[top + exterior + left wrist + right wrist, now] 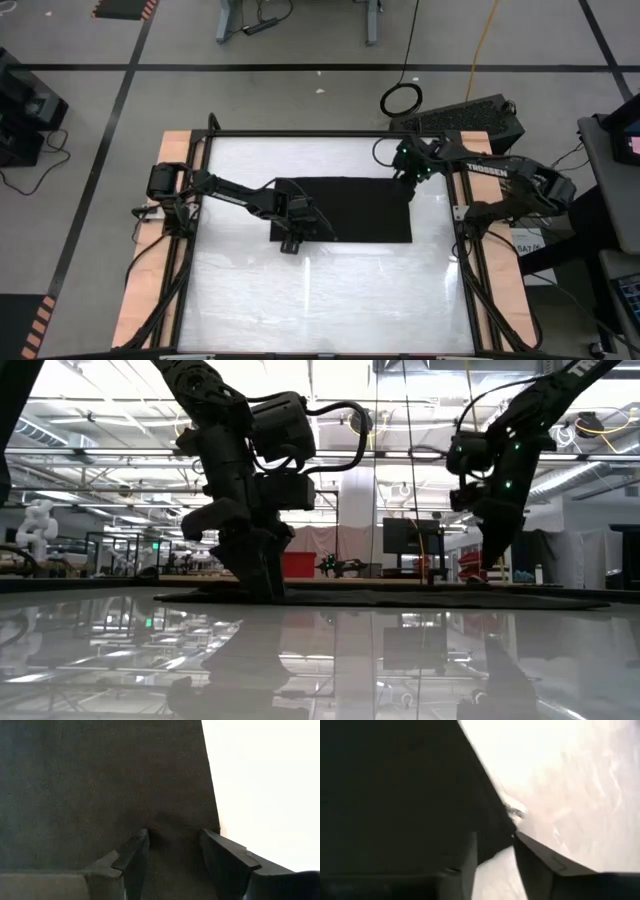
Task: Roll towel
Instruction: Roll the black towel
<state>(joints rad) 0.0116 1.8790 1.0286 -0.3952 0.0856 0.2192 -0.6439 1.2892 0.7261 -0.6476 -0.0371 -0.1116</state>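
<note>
Black cloth fills most of the left wrist view: the towel (pixel 100 780) lies flat under the left gripper (pixel 175 837), whose two fingers (pixel 132 852) press down onto it near one edge, spread apart with a small pucker of fabric between them. They are not clenched; whether they have pinched the cloth I cannot tell. From above, this gripper (pixel 293 238) sits at the towel's near left corner, and the towel (pixel 365 210) is spread as a dark rectangle on the white table (pixel 320 300), toward its far half. At table height the left gripper (pixel 262 585) reaches the towel (pixel 400 598), which shows only as a thin dark strip. Farther back, the right gripper (pixel 410 185) is at the towel's far right corner. Its fingers (pixel 540 857) straddle the towel's edge (pixel 395 795) with a gap between them, and the corner of the cloth lies in that gap.
</note>
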